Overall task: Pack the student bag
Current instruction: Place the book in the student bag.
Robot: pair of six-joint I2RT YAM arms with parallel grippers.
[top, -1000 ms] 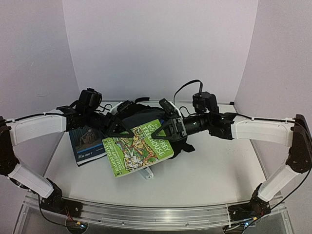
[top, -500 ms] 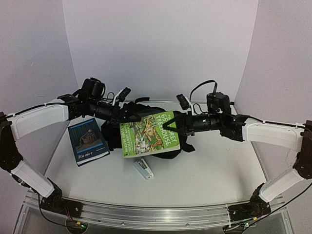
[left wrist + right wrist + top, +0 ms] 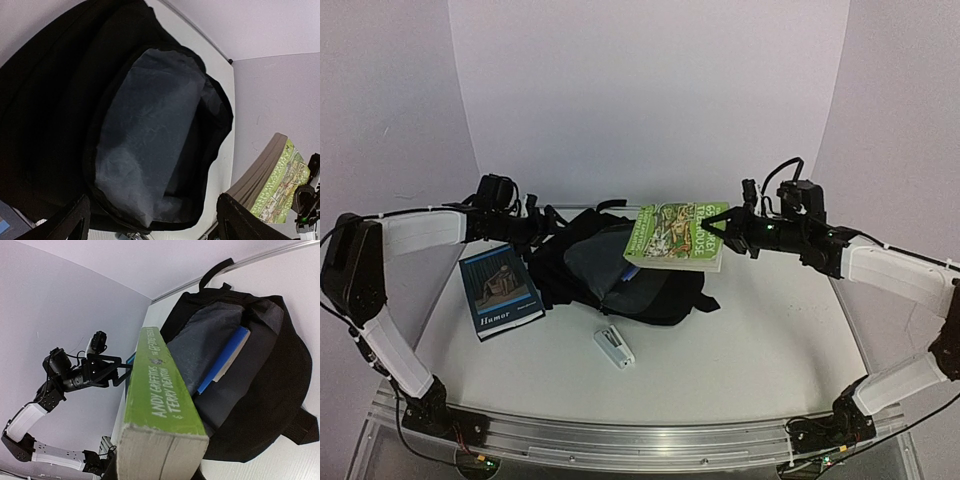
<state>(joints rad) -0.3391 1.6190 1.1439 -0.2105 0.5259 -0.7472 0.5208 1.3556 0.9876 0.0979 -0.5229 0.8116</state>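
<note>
Your left gripper (image 3: 545, 222) has let go and drawn back to the left edge of the large soft black fabric backpack (image 3: 665, 298). Its jaws now stand wide with nothing between them, so I judge it is about to grip the bag's edge and hold the mouth open for the next insertion. The backpack lies slumped mid-table toward the far side, gaping on a grey lining (image 3: 150, 135) with a blue-covered book (image 3: 222, 362) already inside. Further right, your right gripper (image 3: 720, 232), clamped on the thick green paperback book (image 3: 672, 235), has lifted it above the bag's right side, not yet in.
</note>
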